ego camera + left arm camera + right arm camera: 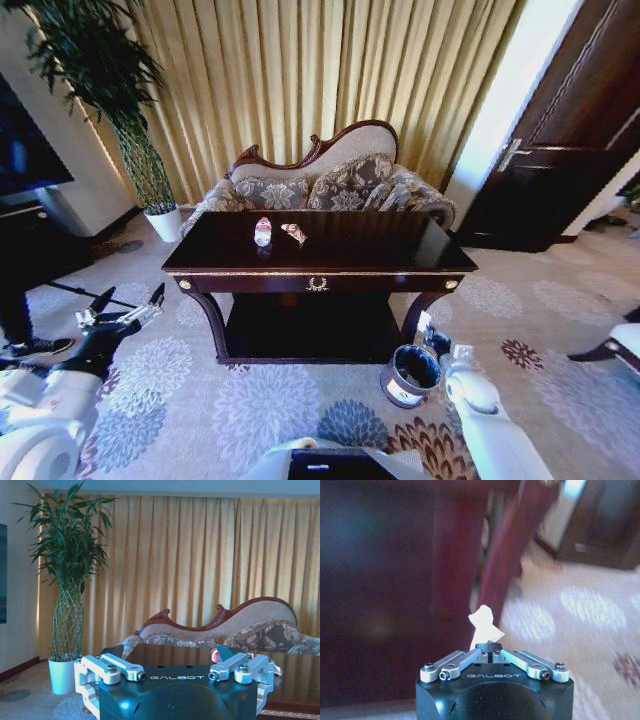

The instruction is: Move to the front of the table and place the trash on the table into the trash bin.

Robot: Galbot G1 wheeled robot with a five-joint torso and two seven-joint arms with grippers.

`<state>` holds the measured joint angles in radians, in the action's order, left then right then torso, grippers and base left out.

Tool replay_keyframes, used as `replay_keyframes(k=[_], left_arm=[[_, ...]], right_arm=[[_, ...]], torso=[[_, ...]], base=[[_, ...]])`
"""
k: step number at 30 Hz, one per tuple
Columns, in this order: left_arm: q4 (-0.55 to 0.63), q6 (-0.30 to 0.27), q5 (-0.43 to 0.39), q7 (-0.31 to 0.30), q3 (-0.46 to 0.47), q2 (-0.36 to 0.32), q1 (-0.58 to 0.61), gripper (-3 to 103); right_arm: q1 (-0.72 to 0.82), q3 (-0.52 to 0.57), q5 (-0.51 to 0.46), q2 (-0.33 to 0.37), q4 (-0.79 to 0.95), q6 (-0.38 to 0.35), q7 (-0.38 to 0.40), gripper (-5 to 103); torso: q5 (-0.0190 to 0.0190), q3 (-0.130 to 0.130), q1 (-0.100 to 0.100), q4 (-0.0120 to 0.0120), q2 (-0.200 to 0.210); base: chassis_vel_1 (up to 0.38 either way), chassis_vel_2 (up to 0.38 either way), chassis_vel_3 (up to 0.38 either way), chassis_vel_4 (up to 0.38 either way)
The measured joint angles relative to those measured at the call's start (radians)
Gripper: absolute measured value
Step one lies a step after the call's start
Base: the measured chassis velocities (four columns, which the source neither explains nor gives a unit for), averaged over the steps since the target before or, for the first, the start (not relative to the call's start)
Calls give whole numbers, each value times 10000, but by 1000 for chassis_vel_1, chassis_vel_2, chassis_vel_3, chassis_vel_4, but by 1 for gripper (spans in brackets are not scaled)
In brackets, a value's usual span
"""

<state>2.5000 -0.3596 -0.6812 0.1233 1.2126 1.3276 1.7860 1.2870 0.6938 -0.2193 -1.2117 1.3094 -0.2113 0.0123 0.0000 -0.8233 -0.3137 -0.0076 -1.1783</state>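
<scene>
The dark glossy table stands in front of me. On its top lie a small clear bottle with a red label and an orange-brown wrapper. The round grey trash bin sits on the carpet by the table's front right leg. My right gripper hangs just above the bin's far rim. In the right wrist view this gripper is shut on a white paper lump, with the table leg behind it. My left gripper is open, low at the left, off the table; its wrist view shows the fingers spread wide.
A carved-back floral sofa stands right behind the table. A tall plant in a white pot is at the far left, with a dark cabinet beside it. A dark door is on the right. Patterned carpet lies all around.
</scene>
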Motion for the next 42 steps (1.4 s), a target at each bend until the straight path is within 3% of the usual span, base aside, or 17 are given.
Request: replay_keyframes(k=[8, 15, 21, 23, 31, 33, 37, 39, 42], left_arm=[[0, 26, -4, -10, 72, 149, 64, 100], [0, 99, -2, -11, 141, 157, 89, 100], [2, 186, -1, -6, 176, 111, 63, 100], [3, 199, -3, -8, 203, 86, 46, 100], [3, 180, -24, -34, 214, 87, 9, 100], [2, 173, -27, -34, 214, 87, 7, 100], [3, 161, -35, -36, 214, 89, 6, 100], [2, 161, -36, -36, 215, 91, 9, 100], [2, 160, -39, -36, 223, 89, 13, 100]], right_arm=[[-1319, -311, 596, -246, -3202, 404, 165, 0], [-2190, -382, 492, -381, -4047, 445, 273, 3], [-2586, -416, 492, -473, -4111, 432, 421, 30], [-2589, -415, 494, -469, -4095, 421, 430, 30], [-2463, -387, 273, -319, -3952, 288, 445, 68], [-2455, -378, 198, -309, -3928, 244, 447, 68], [-2411, -357, 82, -285, -3876, 182, 448, 90], [-2405, -354, 79, -285, -3875, 179, 449, 90], [-2378, -321, 73, -286, -3868, 176, 448, 98]], torso=[[3, -2, -5, -1, 3], [-2, -1, -5, 4, 3], [0, -2, -5, 3, 3], [-1, -1, -5, 2, 3], [1, -1, -5, -1, 3], [0, -2, -5, 0, 3], [-1, -1, -5, 1, 3], [0, -1, -4, 1, 3], [0, -1, -5, 2, 3]], base=[[0, 0, 0, 0], [0, 0, 0, 0], [0, 0, 0, 0], [0, 0, 0, 0], [0, 0, 0, 0], [0, 0, 0, 0], [0, 0, 0, 0], [0, 0, 0, 0], [0, 0, 0, 0]])
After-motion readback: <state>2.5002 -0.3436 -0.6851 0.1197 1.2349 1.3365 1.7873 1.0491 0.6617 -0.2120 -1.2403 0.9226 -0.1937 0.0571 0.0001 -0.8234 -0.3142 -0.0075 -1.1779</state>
